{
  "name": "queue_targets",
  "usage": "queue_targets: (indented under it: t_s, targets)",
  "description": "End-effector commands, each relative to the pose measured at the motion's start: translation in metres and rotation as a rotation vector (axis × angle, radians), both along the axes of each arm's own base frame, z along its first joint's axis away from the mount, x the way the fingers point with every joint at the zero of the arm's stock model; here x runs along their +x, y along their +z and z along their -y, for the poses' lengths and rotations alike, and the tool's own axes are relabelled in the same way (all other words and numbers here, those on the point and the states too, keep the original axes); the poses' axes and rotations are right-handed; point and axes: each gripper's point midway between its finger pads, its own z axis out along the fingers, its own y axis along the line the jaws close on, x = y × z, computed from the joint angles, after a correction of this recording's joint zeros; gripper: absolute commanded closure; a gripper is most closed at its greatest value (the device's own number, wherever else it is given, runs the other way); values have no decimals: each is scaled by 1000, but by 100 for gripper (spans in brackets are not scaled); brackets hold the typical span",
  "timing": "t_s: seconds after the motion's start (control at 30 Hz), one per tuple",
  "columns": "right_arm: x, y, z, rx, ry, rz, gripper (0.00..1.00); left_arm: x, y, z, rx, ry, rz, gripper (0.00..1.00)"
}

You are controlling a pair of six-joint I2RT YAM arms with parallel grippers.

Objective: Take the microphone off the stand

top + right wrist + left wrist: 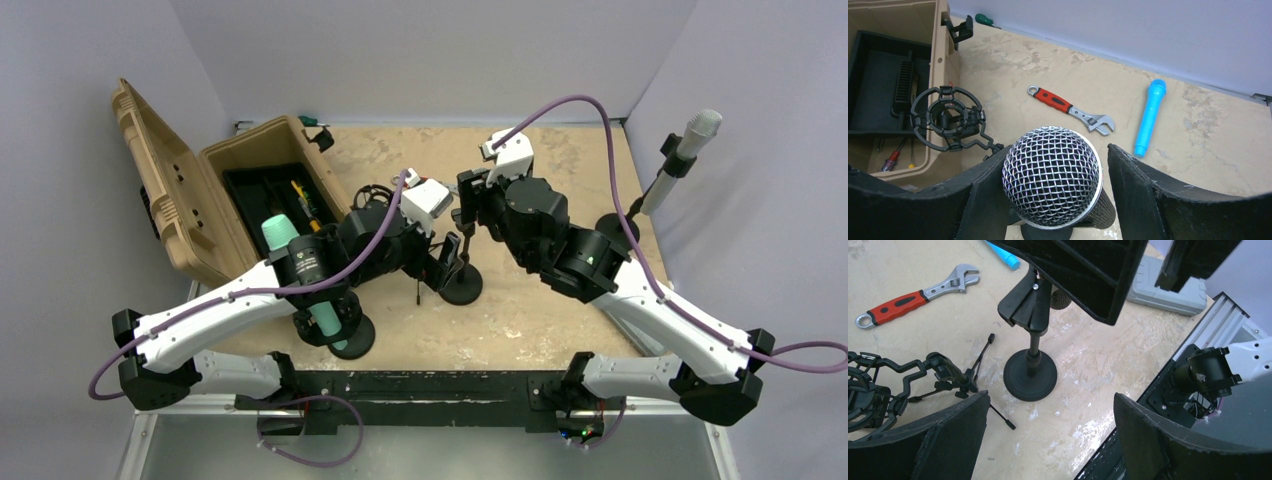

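A black microphone with a silver mesh head point(1052, 175) points up at the right wrist camera. My right gripper point(1054, 152) straddles it. The left finger point(983, 200) lies against the head, and a narrow gap shows between the head and the right finger point(1148, 195). The black stand point(1030, 374) has a round base and an angled clip point(1025, 307); in the top view the stand point(462, 286) is mid-table. From the left wrist view the microphone is hidden behind the right gripper's fingers. My left gripper point(1052, 395) hangs open and empty, near the stand's clip.
A red-handled wrench point(1070, 110), a blue tube point(1149, 117) and a black shock mount point(948, 120) lie on the table. An open tan case point(200, 190) stands at the left. A teal-headed microphone point(300, 265) stands at the near left. A white one point(690, 140) stands at the far right.
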Motion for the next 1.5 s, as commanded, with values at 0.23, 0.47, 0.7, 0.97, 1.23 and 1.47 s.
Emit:
queue_targets:
  t_s: [0.23,0.47,0.7,0.97,1.23,1.47]
  targets:
    - [3,17,3,42,-8,69,60,36,31,11,-123,60,181,17]
    - [-4,22,1,74,36,78,71,45,27,22,-152,52,251,21]
    - [-7,25,2,86,43,79,81,53,20,35,-152,43,287,30]
    - [-9,28,4,101,45,84,86,66,10,39,-109,77,290,41]
    - [-9,27,4,104,45,79,89,71,8,39,-123,108,266,34]
    - [-9,27,3,109,48,78,90,73,16,33,-207,120,289,36]
